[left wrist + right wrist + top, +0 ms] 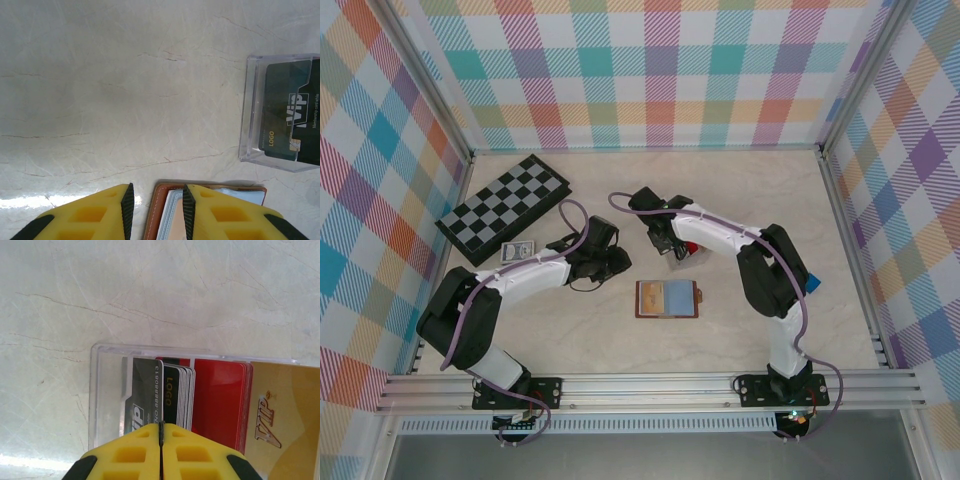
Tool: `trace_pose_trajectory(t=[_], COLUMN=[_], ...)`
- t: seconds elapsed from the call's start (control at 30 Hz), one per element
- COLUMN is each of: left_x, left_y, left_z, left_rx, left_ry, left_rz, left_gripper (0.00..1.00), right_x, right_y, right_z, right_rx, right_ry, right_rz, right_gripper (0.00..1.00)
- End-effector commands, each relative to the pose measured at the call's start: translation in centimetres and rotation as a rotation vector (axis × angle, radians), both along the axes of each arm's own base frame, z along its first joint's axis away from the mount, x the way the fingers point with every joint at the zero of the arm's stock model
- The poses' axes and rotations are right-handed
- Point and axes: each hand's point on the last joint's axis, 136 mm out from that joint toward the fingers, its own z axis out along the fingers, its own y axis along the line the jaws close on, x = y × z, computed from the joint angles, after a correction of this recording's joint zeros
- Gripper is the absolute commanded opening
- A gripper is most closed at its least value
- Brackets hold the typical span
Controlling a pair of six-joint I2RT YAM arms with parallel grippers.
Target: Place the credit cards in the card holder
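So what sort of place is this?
Probably a robot test cell, not a home: a table boxed in by plaid panels on a metal frame, two arms bolted to its edge, and staged props like the chessboard and a tray of credit cards.

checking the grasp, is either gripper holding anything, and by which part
The right gripper looks shut above the grey card, holding nothing. The left gripper is open and holds nothing.

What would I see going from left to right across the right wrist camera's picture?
clear tray (its left wall) → grey card → black card → red cards → tan VIP card
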Motion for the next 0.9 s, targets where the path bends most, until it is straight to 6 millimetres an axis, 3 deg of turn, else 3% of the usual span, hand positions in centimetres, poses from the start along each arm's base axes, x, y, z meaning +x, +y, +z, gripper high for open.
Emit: trace_pose_trajectory(t=[0.0,0.2,0.7,0.87], left_x=[0.0,0.0,-0.1,-0.1], left_y=[0.3,0.2,0.1,0.1], left_z=[-0.3,-0.2,0.2,0.2], left_rx=[-0.006,-0.007,-0.017,-0.018], left_ry=[0.013,0.013,0.013,0.011], left_rz=[0.015,0.009,0.009,0.01], left_gripper=[0.33,0.33,0.33,0.33], right_x=[-0.7,-0.9,-0.2,-0.4], right_y=[-0.1,-0.2,-0.4,-0.6], right_z=[2.7,3.8,-0.5,-0.6], right_rx=[0.05,0.077,0.064,0.044], right_ry=[-0.017,-0.03,0.03,0.041], right_rz=[-0.012,-0.015,-0.019,-0.01], right_gripper=[0.07,0.08,0.11,0.21])
